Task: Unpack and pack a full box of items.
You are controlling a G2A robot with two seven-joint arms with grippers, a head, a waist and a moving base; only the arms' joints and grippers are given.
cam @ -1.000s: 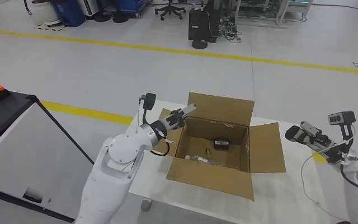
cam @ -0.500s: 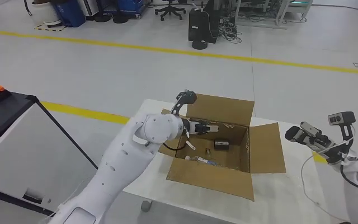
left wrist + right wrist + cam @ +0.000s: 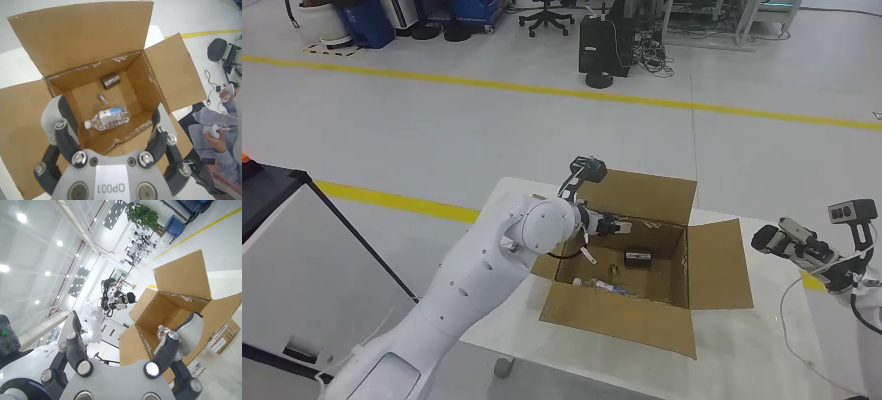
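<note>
On the bench [image 3: 742, 350], near its middle, stands the open box [image 3: 642, 195]. Left jaws hang spread and empty over its left rim. Right jaws gape, empty, by the bench's right edge. Inside lie 1 bottle [image 3: 107, 119], 1 cylinder [image 3: 110, 80] and 1 bolt [image 3: 102, 98].

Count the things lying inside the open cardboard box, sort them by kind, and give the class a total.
Clear plastic bottle: 1
Dark metal cylinder: 1
Small metal fitting: 1
Total inside the cardboard box: 3
</note>
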